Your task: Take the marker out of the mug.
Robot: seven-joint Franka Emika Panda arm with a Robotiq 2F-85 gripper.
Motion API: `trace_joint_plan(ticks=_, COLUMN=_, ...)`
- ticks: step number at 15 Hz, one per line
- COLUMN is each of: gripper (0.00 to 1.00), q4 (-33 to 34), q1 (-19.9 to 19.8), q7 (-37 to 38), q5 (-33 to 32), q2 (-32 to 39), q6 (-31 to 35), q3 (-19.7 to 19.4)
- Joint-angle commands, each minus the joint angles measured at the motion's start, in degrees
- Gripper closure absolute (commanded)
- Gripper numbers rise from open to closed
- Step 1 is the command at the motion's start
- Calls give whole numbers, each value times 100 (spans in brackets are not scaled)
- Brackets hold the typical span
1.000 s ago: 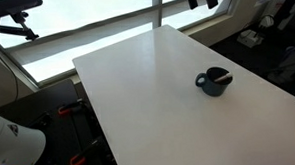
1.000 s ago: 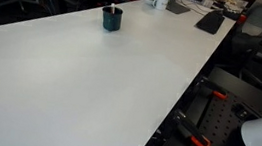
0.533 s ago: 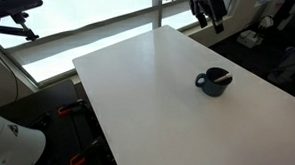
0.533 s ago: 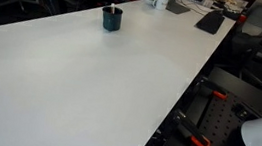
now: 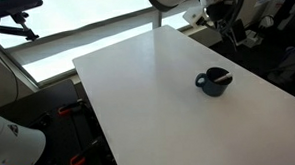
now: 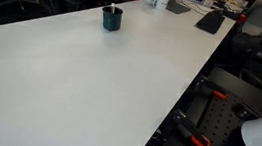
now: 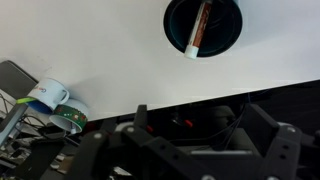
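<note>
The dark blue mug [image 5: 212,83] stands on the white table [image 5: 138,83] and shows in both exterior views [image 6: 111,19]. The marker [image 5: 224,80] leans inside it, its end poking over the rim [image 6: 115,8]. In the wrist view the mug [image 7: 226,33] is seen from above near the table edge, with the marker [image 7: 198,27] lying across its dark inside. My gripper [image 5: 230,31] hangs high above and beyond the mug, past the table's far edge. Its fingers [image 7: 200,135] are apart and empty.
At the table edge in the wrist view are a white cup [image 7: 48,95] and a cup with a green pattern [image 7: 70,118]. A keyboard [image 6: 210,20] and desk clutter lie at the table's far end. Windows run behind the table [image 5: 75,36].
My arm has come down into the top of the exterior view and moved right, towards the area above the mug. The mug and marker have not moved.
</note>
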Motion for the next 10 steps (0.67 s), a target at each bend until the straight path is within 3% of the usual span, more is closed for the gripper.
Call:
trace_joint_plan(ticks=1, gripper=0, q4=941, q1=-67, q7=-406, q5=845, q2=811, q6=-47, q3=-44)
trace_joint_plan(ticks=5, gripper=0, q4=1884, q1=-287, q7=-1672, q5=2369, q2=1605, q6=-261, q3=66)
trace_joint_plan(ticks=10, gripper=0, q4=2863, q1=-670, q7=-3053, q5=3496, q2=2511, q6=-431, q3=28)
